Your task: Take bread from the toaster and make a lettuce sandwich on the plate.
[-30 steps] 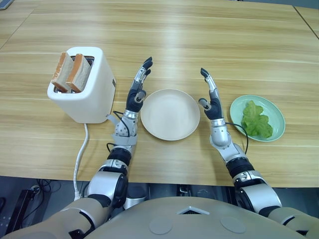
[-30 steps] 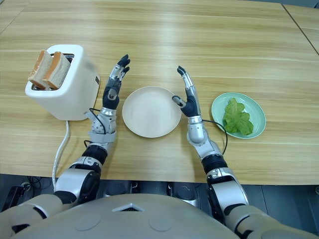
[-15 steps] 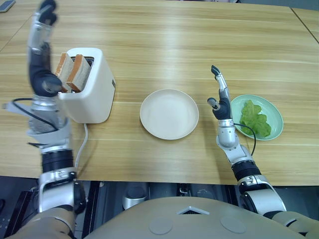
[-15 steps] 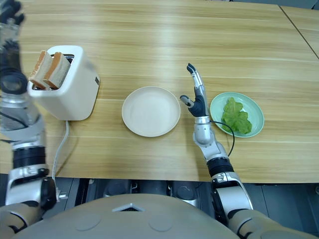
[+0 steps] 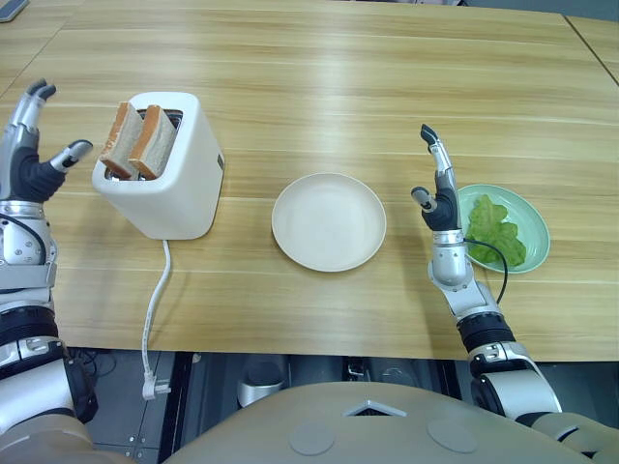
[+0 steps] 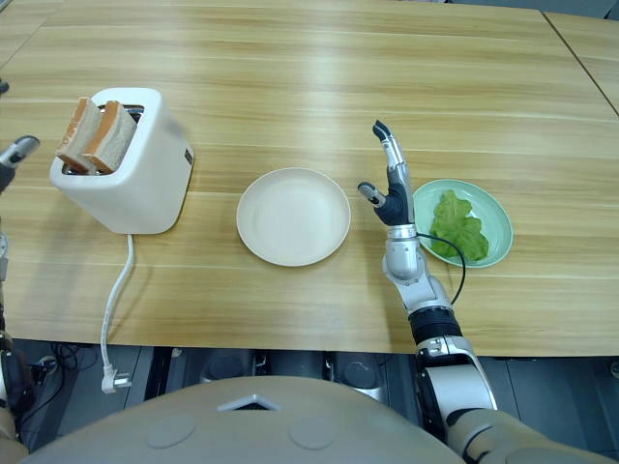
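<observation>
Two slices of bread [image 5: 138, 141] are seen standing side by side in the slots of the white toaster [image 5: 179, 184], leaning towards nine o'clock, their upper halves well clear of the top; they are judged light, fairly stiff if toasted yet crumbly, so a gentle pinch across the flat faces near the exposed top edge is advised, followed by a straight lift along the slot. The toaster is placed at about ten o'clock from the cream plate [image 5: 329, 221], which lies bare at the middle of the worktop [image 5: 387, 77]; a white cord [image 5: 155, 309] is run from the toaster's base towards six o'clock and over the edge. At three o'clock from the plate a green dish [image 5: 535, 217] is set, with a leaf of lettuce [image 5: 495, 232] in it, judged soft, limp and easily torn. The left hand [image 5: 29, 164] is held at nine o'clock from the toaster, apart from it, fingers spread and nothing grasped; the right hand [image 5: 440, 198] is raised between plate and dish, fingers extended upward, likewise empty. No legible writing or label is made out on anything.
</observation>
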